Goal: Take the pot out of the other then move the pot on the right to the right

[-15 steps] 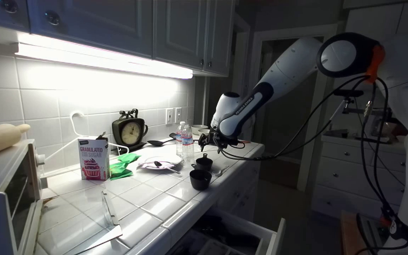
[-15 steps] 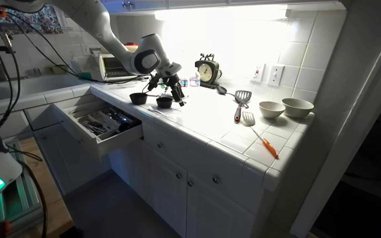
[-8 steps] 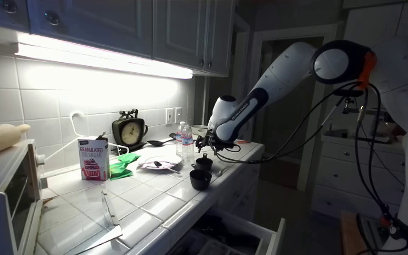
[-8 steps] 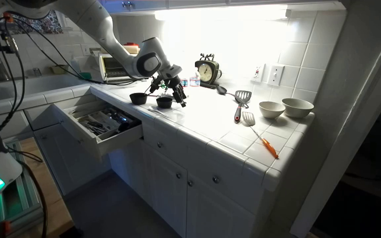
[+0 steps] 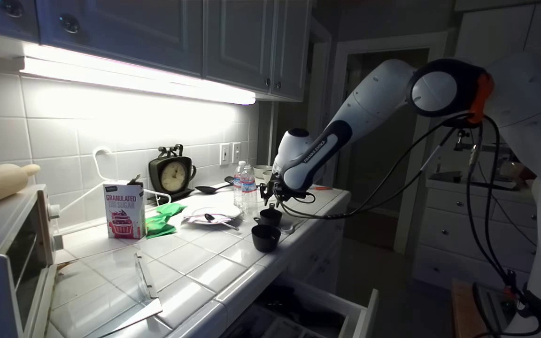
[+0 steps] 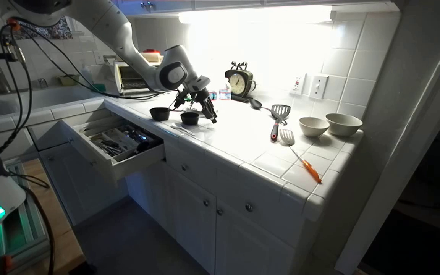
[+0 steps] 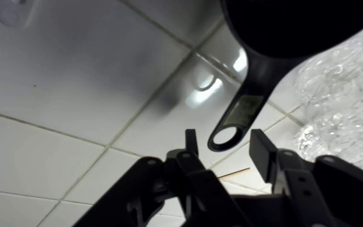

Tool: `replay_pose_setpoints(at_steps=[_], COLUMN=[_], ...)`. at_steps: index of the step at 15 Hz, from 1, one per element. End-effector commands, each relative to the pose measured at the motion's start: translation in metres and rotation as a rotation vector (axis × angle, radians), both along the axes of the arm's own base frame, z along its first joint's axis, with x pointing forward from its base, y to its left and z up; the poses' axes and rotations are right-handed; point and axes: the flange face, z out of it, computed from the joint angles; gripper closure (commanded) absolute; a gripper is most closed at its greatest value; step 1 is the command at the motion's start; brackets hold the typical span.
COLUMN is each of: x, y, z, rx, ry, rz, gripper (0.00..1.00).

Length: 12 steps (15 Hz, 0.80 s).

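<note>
The pot (image 6: 190, 119) nearest the fingers (image 7: 261, 154) — the one on the right, as I judge it — stands upright on the table (image 6: 235, 141), beside the other pot (image 5: 266, 238) but apart from it; neither has shifted in the last second. The fingers have: they have come lower and drawn closer together, though only partway. In the wrist view the holed end of the pot's handle (image 7: 247, 108) lies between them with a gap on either side, so they hold nothing. With the pots already separate, the first half of the task looks done, and this seems the grasp for the move right; whether the fingers are level with the handle I cannot tell, and too high a pinch would miss it.

Near the pots are two water bottles (image 5: 249, 190) and a plate (image 5: 194, 220); a sugar box (image 5: 125, 211) stands farther off, and toward the table's other end are two bowls (image 6: 314, 127) and an orange-handled spatula (image 6: 306, 165). Below, a drawer (image 6: 88, 151) stands pulled out. A strip light (image 5: 139, 80) glares under the cabinets (image 5: 120, 42), and the doorway (image 5: 369, 169) beyond is dark.
</note>
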Motion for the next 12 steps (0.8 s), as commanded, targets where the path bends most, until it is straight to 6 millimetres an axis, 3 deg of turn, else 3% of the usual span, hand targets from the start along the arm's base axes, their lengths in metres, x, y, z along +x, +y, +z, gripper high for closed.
replay_pose_setpoints(at_steps=[1, 3, 12], x=[0.008, 0.007, -0.007], y=[0.001, 0.001, -0.003], z=[-0.002, -0.001, 0.034], rx=[-0.008, -0.011, -0.084], ry=[-0.026, -0.026, -0.061], rz=[-0.021, -0.023, 0.0], gripper=[0.81, 0.95, 0.94])
